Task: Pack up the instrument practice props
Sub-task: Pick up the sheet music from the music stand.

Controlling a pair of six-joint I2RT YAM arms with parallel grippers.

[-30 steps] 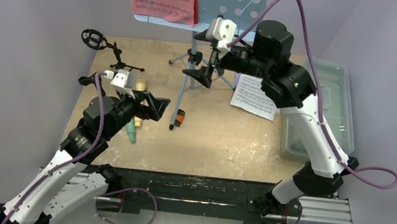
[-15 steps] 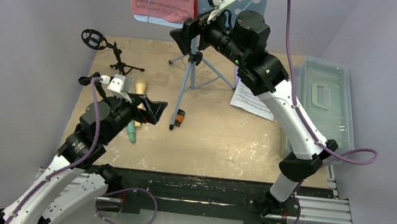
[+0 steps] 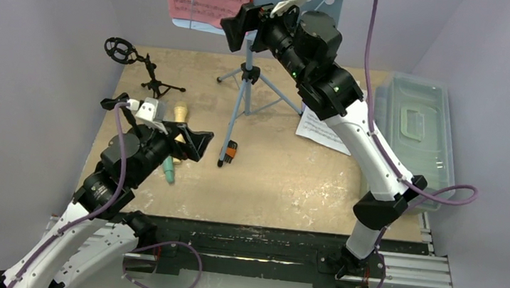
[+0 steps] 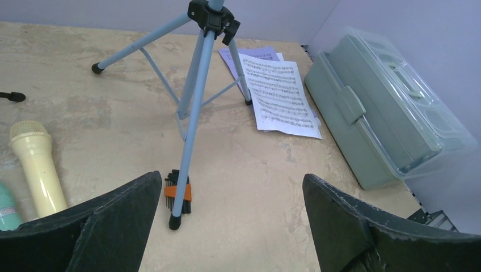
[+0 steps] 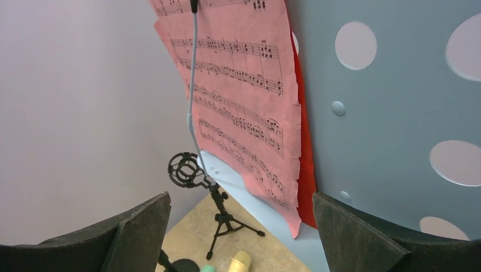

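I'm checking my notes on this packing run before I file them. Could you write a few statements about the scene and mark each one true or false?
1. The right pincer is open and faces the pink sheet on the stand. True.
2. The grey tub is open. False: its lid is on.
3. The yellow microphone lies on the table. True.
4. The left pincer is clamped shut. False: it is open and holds nothing.
5. The black microphone tripod with the ring mount has tipped over. False: it stands upright.
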